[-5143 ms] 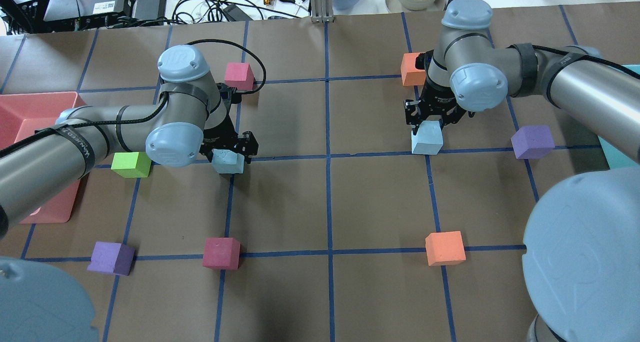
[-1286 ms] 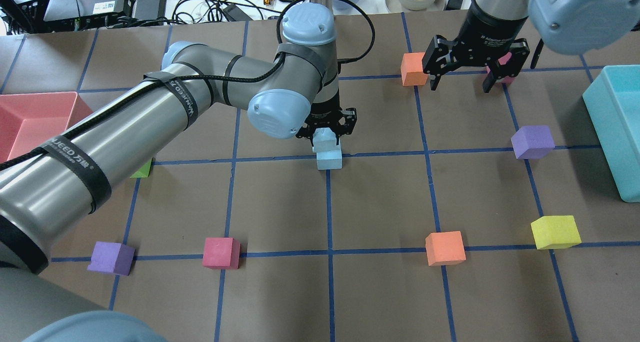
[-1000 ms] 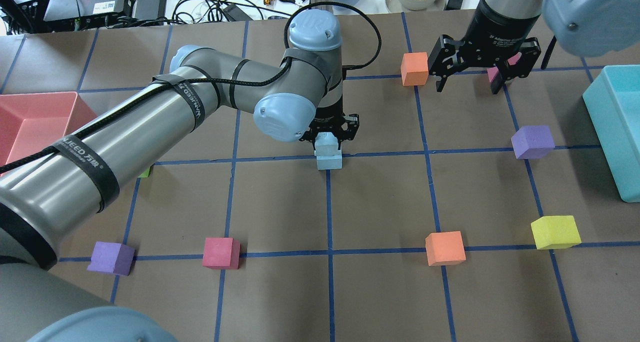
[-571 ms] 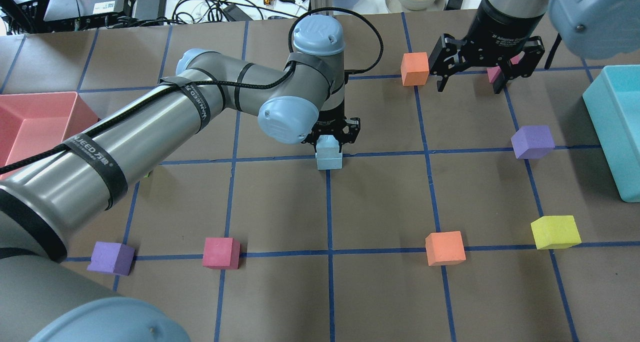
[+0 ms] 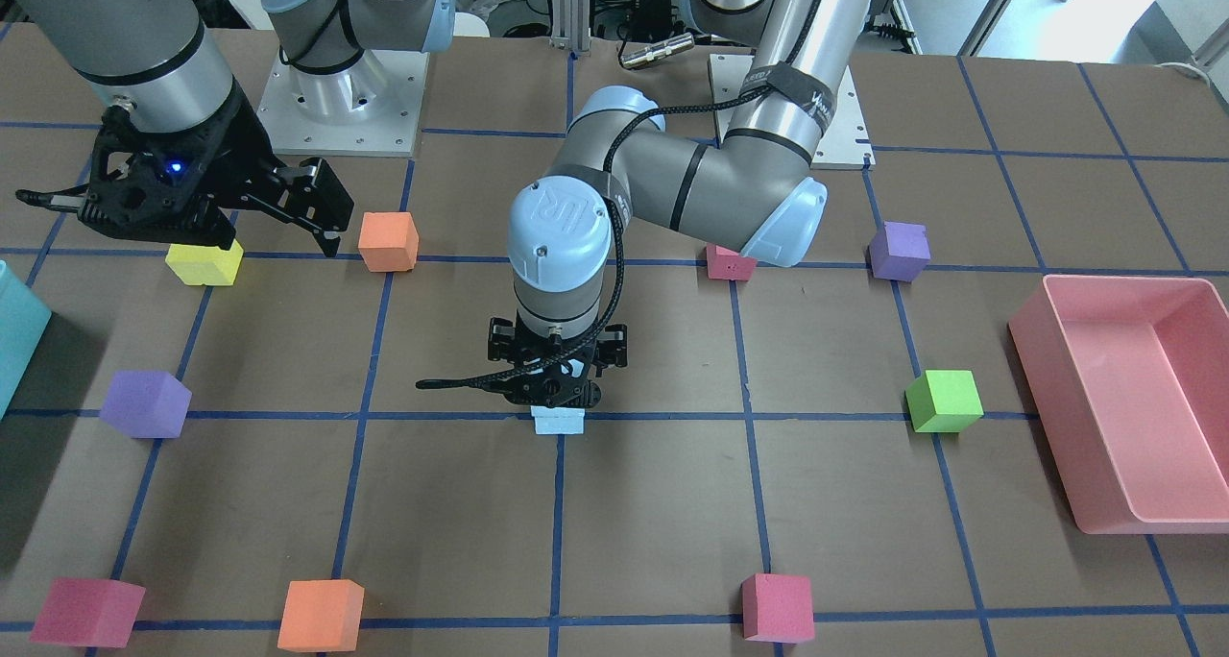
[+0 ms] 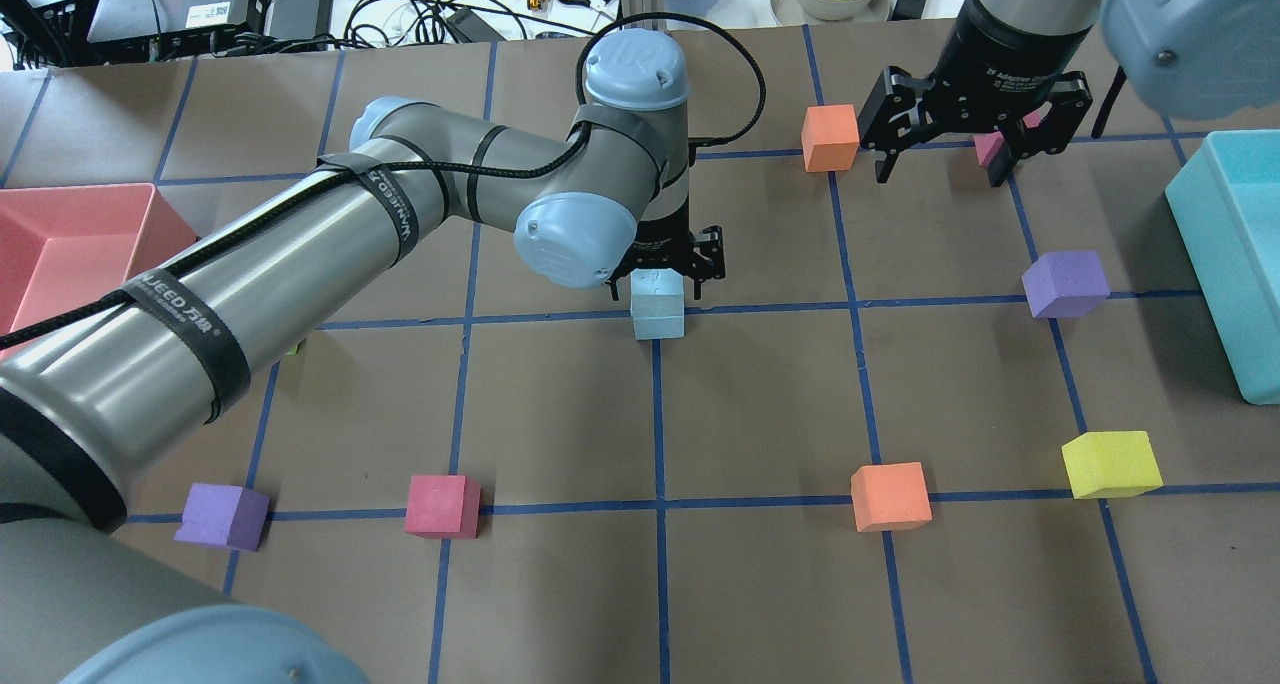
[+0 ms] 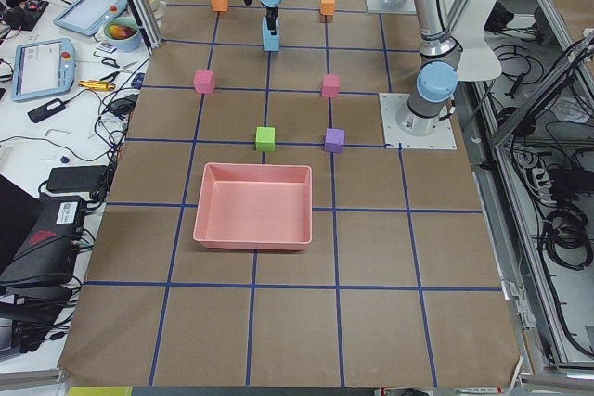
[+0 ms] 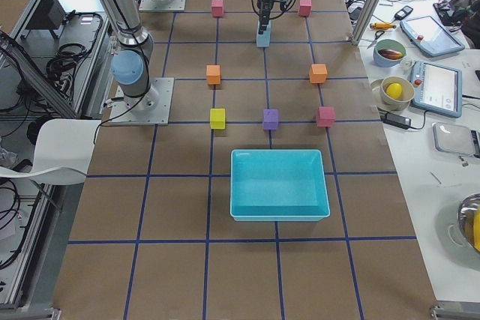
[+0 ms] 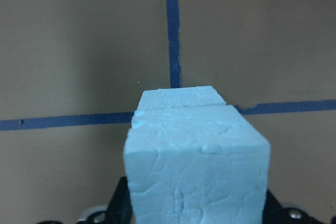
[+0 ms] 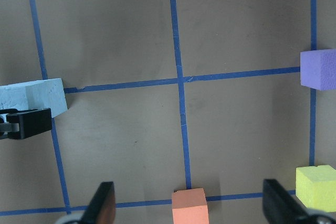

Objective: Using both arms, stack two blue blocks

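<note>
Two pale blue blocks stand stacked at the table's centre grid crossing, the upper blue block (image 6: 656, 286) on the lower blue block (image 6: 659, 322). My left gripper (image 6: 664, 276) points straight down and is opening around the upper block, whose scuffed face fills the left wrist view (image 9: 197, 166); the lower block (image 9: 178, 96) pokes out just beyond it. In the front-facing view only the lower block (image 5: 558, 423) shows under the gripper. My right gripper (image 6: 940, 169) is open and empty, raised at the back right. The stack shows at the left edge of the right wrist view (image 10: 31, 98).
A pink bin (image 6: 60, 234) stands at the left edge, a teal bin (image 6: 1235, 254) at the right. Loose cubes lie around: orange (image 6: 830, 137), purple (image 6: 1065, 284), yellow (image 6: 1110, 464), orange (image 6: 890, 496), magenta (image 6: 442, 505), purple (image 6: 222, 516).
My left arm carried its blue block from the left to the centre and lowered it onto the other one. My right gripper released its block there and withdrew to the back right.
</note>
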Controlling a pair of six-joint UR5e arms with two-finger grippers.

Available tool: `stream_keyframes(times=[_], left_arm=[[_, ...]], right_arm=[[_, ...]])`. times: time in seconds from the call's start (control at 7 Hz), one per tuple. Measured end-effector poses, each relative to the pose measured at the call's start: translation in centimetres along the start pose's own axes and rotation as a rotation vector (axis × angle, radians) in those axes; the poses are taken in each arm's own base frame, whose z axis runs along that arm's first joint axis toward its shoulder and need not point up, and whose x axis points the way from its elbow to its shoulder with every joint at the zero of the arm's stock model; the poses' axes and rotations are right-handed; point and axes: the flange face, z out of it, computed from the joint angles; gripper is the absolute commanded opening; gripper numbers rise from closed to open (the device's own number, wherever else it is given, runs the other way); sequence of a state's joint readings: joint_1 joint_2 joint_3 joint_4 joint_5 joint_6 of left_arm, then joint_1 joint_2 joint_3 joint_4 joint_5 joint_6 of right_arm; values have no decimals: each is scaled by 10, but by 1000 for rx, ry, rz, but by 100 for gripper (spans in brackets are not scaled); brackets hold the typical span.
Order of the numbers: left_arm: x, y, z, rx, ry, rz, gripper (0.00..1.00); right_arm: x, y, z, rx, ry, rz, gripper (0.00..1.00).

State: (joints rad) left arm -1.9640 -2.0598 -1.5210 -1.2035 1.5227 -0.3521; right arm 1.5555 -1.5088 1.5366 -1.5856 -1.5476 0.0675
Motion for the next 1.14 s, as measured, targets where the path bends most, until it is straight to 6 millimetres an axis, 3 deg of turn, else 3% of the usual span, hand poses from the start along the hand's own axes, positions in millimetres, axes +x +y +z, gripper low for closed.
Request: stream_keyframes(times=[0.29,0.43,0.57,0.86,1.14], left_arm=[[-8,17,-45,9,11,-6,100],[-17,33,-78,0,14,-15,100],[-36,46,-119,-14,16,-36,100],[-99,57,-210,-28,32,-96,100],[-139,67,-251,7,33,-94,100]], right_arm=[[0,0,0,0,1,-3,100],[1,1,0,0,4,-9,100],[1,2,-2,4,10,-12,100],[2,5,-6,11,14,-13,100],[1,6,-5,10,11,-14,100]])
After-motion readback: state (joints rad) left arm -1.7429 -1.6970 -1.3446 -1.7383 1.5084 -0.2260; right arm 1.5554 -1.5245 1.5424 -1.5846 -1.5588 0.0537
